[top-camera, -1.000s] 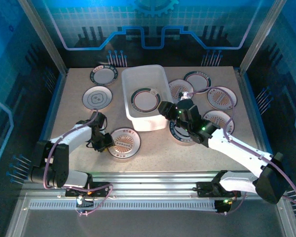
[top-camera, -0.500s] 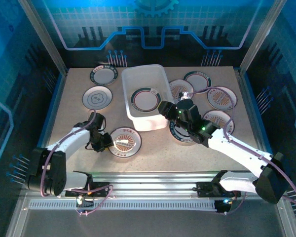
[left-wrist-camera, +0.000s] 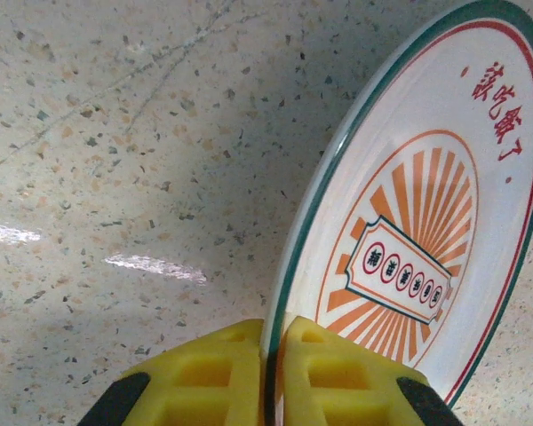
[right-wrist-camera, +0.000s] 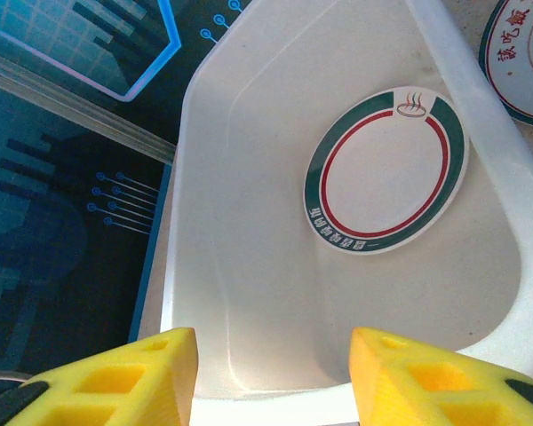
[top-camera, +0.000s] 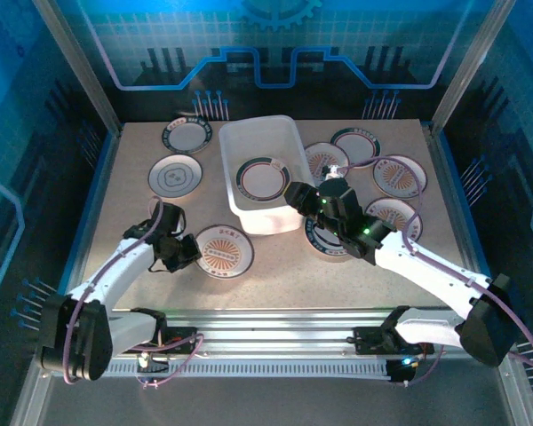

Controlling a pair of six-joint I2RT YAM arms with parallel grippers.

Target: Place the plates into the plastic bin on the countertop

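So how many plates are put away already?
One plate lies in the bin. The left gripper pinches the rim of an orange-striped plate. The right gripper hangs open over the bin. About seven other plates wait on the table.

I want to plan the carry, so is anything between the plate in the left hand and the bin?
Nothing lies on the countertop between the sunburst plate in the left hand and the plastic bin. The right hand, open, hangs over the bin's near right corner and could crowd the drop; a green-rimmed plate already lies inside.
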